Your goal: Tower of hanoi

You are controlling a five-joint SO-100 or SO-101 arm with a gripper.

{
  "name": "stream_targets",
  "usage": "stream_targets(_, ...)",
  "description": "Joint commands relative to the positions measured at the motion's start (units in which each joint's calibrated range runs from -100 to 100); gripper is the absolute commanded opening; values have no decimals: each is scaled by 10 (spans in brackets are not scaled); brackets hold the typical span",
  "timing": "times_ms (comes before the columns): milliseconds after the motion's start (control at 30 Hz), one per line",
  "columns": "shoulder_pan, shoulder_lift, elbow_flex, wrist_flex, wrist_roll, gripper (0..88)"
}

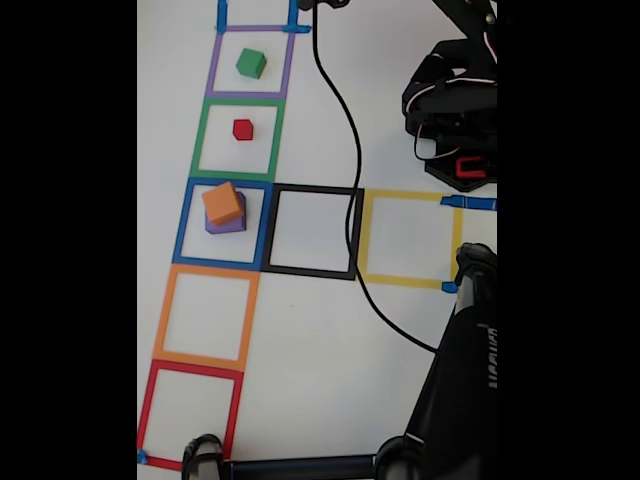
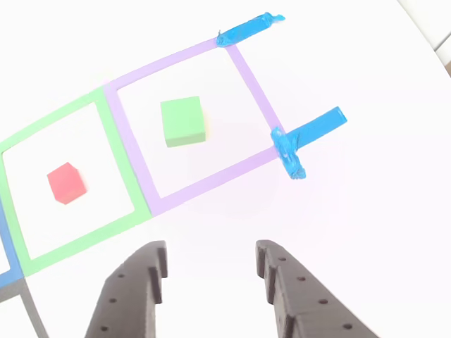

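The green cube [image 1: 251, 63] [image 2: 183, 121] lies inside the purple tape square, and the tiny red cube [image 1: 243, 129] [image 2: 66, 182] inside the green tape square beside it. In the fixed view the orange cube [image 1: 222, 202] sits on top of the purple cube [image 1: 228, 224] in the blue tape square. My gripper [image 2: 211, 250] is open and empty in the other view, hanging well above the table with the green cube ahead of its fingers. The arm [image 1: 452, 95] is folded at the upper right of the fixed view.
Black [image 1: 312, 232], yellow [image 1: 408, 239], orange [image 1: 205, 316] and red [image 1: 190, 413] tape squares hold nothing. A black cable [image 1: 352, 190] runs across the mat between the squares and the arm. A black stand [image 1: 460, 380] fills the lower right corner.
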Motion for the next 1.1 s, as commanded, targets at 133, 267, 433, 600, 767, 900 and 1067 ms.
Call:
stream_targets(133,41,3,355,-504,0,252)
stream_targets(267,42,70,379,-605,0,276)
stream_targets(433,34,172,400,-756,0,301)
stream_targets(600,22,290,413,-912,0,314)
stream_targets(767,17,385,422,-1023,0,328)
stream_targets(900,11,454,426,-1101,0,336)
stream_targets(1067,5,543,415,-1186,0,342)
